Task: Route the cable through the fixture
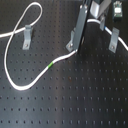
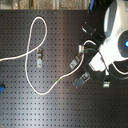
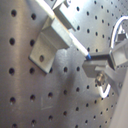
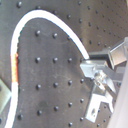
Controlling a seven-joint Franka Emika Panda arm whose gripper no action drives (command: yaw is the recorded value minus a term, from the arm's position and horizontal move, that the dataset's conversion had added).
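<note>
The white cable [image 1: 15, 82] lies on the black perforated board. It loops at the first exterior view's upper left and sweeps round to its green band [image 1: 50, 66]. In the second exterior view the cable [image 2: 31, 75] and band [image 2: 61, 78] show too. My gripper [image 1: 75, 49] is shut on the cable some way past the band, low over the board; in the second exterior view it [image 2: 74, 62] stands between the brackets. A metal fixture bracket [image 1: 26, 34] stands inside the cable's loop. The second wrist view shows the cable [image 4: 45, 16] arcing into the fingertips [image 4: 89, 66]; there the band looks orange.
Another metal bracket [image 1: 114, 37] stands at the first exterior view's right. The second exterior view shows the left bracket [image 2: 39, 59] and two more pieces [image 2: 82, 79] [image 2: 106, 82] by the white arm [image 2: 116, 35]. A bracket [image 3: 47, 45] fills the first wrist view.
</note>
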